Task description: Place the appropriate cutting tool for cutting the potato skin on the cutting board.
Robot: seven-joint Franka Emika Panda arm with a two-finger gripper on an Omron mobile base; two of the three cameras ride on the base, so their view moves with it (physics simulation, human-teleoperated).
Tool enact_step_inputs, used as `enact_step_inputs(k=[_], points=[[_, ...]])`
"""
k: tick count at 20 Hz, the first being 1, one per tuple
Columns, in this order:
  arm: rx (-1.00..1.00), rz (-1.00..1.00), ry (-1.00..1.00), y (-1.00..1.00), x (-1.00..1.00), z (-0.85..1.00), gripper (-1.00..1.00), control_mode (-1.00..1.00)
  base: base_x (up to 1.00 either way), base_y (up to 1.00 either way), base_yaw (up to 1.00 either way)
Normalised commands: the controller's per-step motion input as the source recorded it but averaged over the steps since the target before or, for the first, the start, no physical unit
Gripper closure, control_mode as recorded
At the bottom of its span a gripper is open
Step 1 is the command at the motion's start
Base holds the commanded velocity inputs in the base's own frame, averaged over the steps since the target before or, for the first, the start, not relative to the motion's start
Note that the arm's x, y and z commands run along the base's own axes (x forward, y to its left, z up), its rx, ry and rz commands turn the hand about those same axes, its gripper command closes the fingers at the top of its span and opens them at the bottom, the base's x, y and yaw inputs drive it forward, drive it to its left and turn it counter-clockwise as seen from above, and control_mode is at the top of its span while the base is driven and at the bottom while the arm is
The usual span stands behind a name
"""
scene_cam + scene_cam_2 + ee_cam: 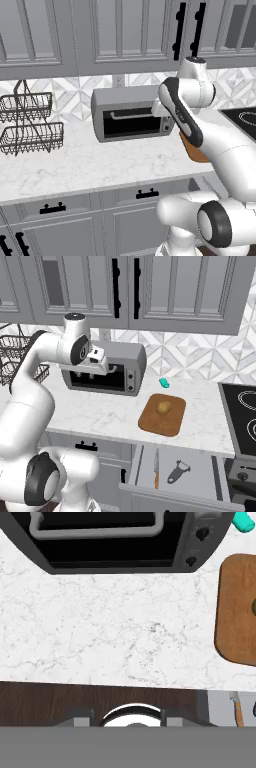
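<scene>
Potato (163, 406) sitting on cutting board (162, 415), right of toaster oven (107, 372). Claw (88, 377) hovering before toaster oven; opening impossible to tell.

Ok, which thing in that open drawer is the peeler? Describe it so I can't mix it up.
Start at the cutting board with the potato on the counter; the open drawer lies just below its front edge. Two tools lie inside. The peeler is the right one: short, dark grey, with a forked head, unlike the long thin knife beside it.
</scene>
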Motion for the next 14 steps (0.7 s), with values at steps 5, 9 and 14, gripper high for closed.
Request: enact_step_inputs(k=[5, 9, 14], points=[[0.03, -0.02, 0.0, -0.09, -0.33, -0.09, -1.0, -1.0, 0.0, 0.0, 0.0], [0.21, -0.29, 0.03, -0.88, -0.57, -0.47, -1.0, -1.0, 0.0, 0.0, 0.0], [0.21, -0.45, 0.26, -1.0, -0.05, -0.43, -1.0, -1.0, 0.0, 0.0, 0.0]])
